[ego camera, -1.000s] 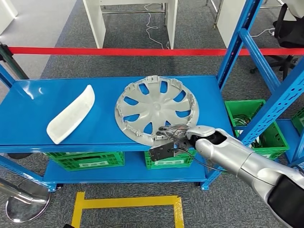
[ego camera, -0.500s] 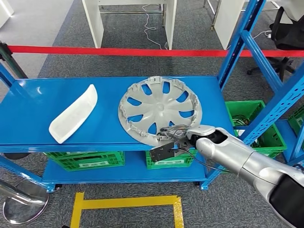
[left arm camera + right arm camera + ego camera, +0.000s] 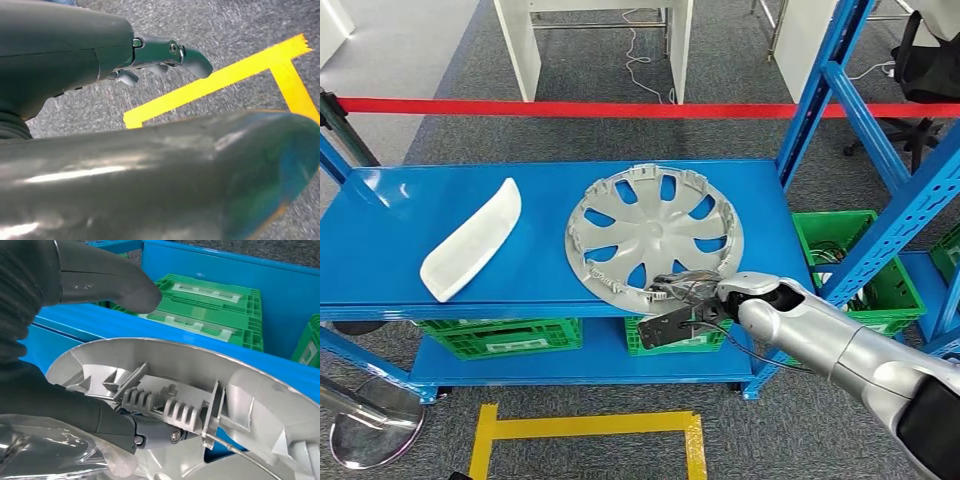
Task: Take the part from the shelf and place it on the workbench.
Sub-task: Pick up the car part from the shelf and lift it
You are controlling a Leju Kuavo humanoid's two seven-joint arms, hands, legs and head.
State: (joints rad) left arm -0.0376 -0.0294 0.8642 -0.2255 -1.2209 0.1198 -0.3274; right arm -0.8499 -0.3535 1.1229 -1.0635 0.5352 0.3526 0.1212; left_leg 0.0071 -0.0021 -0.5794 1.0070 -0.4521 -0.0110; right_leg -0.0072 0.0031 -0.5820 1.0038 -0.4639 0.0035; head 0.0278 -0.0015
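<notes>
A silver hubcap [image 3: 654, 232] lies inner side up on the blue shelf [image 3: 539, 190], its near rim overhanging the front edge. My right hand [image 3: 688, 302] is at that near rim. In the right wrist view its dark fingers [image 3: 151, 432] lie inside the hubcap [image 3: 245, 390] against the ribbed clips, while the thumb [image 3: 113, 280] stands apart outside the rim with blue shelf showing between. My left hand [image 3: 166, 52] hangs over the floor with its fingers stretched out and nothing in it.
A white curved part [image 3: 471, 240] lies on the shelf's left half. Green crates [image 3: 501, 337] sit on the lower shelf and another [image 3: 863, 260] to the right. Blue uprights [image 3: 818, 90] rise at the right. Yellow floor tape [image 3: 584, 427] and a red barrier tape [image 3: 622, 108] are in view.
My right hand has sunk a little lower at the hubcap's near rim. The hubcap has shifted slightly toward the front edge and the white part lies as before; the camera swayed slightly.
</notes>
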